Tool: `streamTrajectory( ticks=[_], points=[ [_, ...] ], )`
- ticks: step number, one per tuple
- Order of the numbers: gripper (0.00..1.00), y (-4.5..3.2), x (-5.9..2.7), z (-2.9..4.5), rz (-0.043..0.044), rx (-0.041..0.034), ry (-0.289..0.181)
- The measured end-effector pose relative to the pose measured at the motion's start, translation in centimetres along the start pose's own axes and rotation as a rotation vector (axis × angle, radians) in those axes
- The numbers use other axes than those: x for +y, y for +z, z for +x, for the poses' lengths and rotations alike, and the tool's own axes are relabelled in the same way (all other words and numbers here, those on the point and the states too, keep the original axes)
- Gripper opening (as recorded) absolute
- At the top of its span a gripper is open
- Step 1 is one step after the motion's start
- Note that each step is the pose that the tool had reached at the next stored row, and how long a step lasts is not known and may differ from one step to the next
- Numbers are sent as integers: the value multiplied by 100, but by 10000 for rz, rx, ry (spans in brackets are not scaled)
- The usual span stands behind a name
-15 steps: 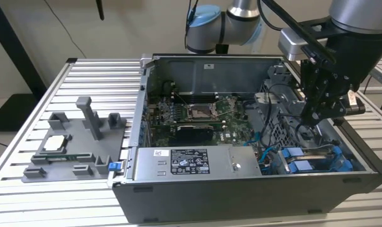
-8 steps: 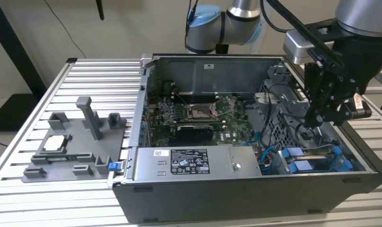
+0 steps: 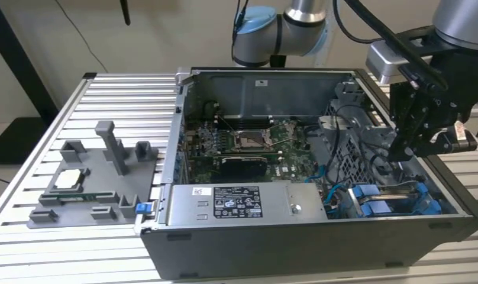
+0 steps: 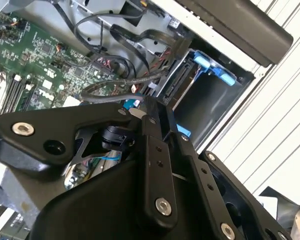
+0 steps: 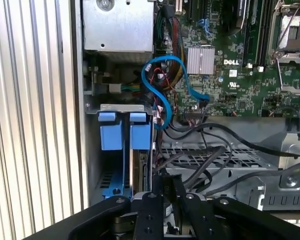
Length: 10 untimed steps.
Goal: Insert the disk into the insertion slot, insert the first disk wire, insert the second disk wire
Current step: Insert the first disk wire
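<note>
Black cables (image 5: 250, 140), blue wire (image 5: 146, 87) beside insertion slot (image 5: 110, 167)

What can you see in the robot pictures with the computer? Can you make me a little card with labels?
Place: open computer case on a slatted metal table
Robot: gripper hanging over the case's end at the exterior view's right
Disk: disk in a blue carrier, seemingly seated in the drive bay
Wires: blue cable looping beside the bay
Also inside: motherboard, power supply
Beside the case: grey parts tray, at the exterior view's left
</note>
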State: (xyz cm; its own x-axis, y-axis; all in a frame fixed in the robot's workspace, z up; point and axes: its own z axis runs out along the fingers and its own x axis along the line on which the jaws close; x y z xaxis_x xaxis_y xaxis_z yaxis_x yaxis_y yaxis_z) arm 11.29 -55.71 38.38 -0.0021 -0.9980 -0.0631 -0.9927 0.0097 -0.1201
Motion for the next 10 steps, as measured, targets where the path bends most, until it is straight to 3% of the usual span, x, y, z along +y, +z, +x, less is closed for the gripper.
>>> streamTrajectory(
  ticks=[10],
  points=[
    [0,101,-302,72,-615,6,38]
  ],
)
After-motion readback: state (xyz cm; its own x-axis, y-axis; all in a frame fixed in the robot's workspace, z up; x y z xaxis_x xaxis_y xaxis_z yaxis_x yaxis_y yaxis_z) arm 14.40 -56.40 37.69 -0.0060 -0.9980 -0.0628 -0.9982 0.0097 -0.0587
